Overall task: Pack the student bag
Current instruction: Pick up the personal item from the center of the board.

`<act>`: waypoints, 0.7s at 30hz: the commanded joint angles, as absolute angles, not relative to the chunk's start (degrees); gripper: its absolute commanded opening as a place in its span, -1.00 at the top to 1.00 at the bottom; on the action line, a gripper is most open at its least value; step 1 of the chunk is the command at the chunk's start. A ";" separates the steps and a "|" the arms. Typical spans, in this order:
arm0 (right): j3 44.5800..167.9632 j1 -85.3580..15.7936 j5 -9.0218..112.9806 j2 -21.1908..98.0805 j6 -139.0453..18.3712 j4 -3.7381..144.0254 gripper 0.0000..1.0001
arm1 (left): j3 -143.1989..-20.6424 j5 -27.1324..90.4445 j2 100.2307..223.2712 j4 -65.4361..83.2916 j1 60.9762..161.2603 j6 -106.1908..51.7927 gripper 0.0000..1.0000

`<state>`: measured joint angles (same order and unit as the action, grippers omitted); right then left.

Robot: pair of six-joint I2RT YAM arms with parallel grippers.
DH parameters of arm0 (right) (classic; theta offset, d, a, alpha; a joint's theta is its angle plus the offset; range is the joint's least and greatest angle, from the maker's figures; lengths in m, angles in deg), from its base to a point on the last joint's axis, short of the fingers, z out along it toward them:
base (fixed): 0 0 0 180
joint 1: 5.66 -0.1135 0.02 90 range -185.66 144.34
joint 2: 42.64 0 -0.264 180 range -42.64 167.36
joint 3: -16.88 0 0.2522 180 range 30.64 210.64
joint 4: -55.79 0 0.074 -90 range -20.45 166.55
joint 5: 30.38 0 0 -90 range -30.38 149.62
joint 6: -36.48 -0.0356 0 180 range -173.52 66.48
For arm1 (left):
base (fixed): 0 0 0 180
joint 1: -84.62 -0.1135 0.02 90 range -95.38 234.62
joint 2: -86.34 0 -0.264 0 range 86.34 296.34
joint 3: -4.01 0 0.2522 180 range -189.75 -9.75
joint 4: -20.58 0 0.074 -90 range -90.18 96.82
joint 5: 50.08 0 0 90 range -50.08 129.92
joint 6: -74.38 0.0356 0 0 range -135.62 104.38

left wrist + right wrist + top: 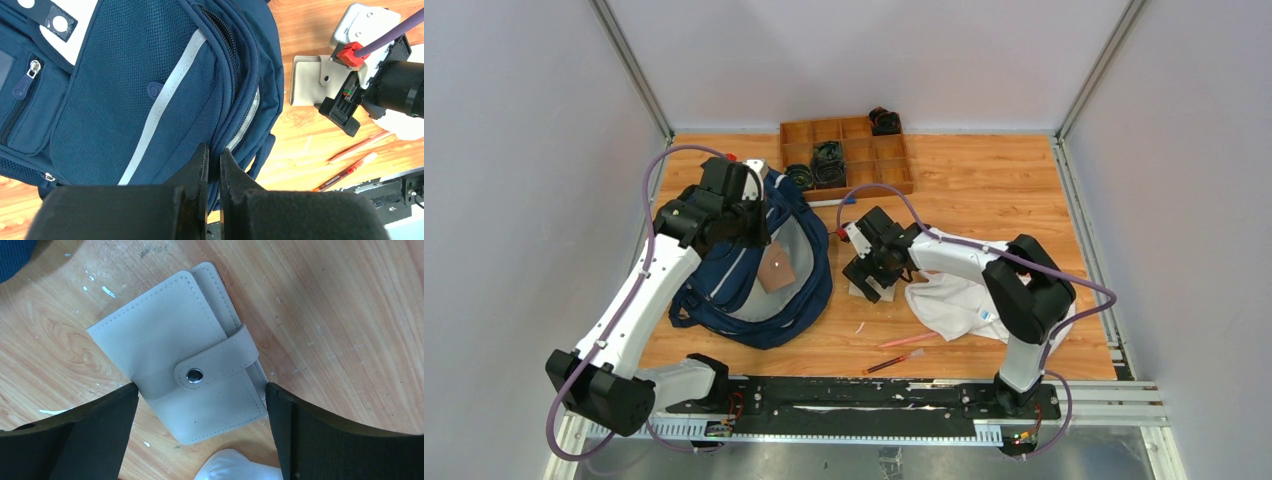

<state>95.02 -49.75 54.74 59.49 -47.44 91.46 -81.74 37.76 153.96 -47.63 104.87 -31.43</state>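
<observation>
left gripper (210,160) fingers pinched narrow on student bag (125,100) edge fabric, bag spreading ahead of the tips; right gripper (201,392) fingers wide; beige wallet (165,340) flat on table (325,300) between them

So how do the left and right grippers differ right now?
The left gripper is shut, fingers pinching the bag edge; the right gripper is wide open. Left is over the bag; right hangs over the wallet on the table, fingers straddling it. Both point downward.
</observation>
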 commanded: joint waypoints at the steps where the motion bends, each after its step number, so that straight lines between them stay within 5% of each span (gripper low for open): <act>1: 96.16 -50.83 56.12 63.06 -45.48 94.57 -1.00 | -81.54 36.39 153.34 -46.08 104.08 -31.74 1.00; 11: 96.34 -51.18 41.82 60.42 -46.38 100.32 -1.00 | -80.81 35.54 153.05 -44.91 104.04 -32.21 1.00; 21: 95.72 -57.38 50.53 60.94 -46.45 102.89 -1.00 | -80.00 35.04 152.74 -44.13 104.04 -32.50 1.00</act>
<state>97.47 -52.42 48.48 60.23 -45.80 97.51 -80.16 36.06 153.94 -45.88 104.61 -31.54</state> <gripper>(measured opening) 1.000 0.092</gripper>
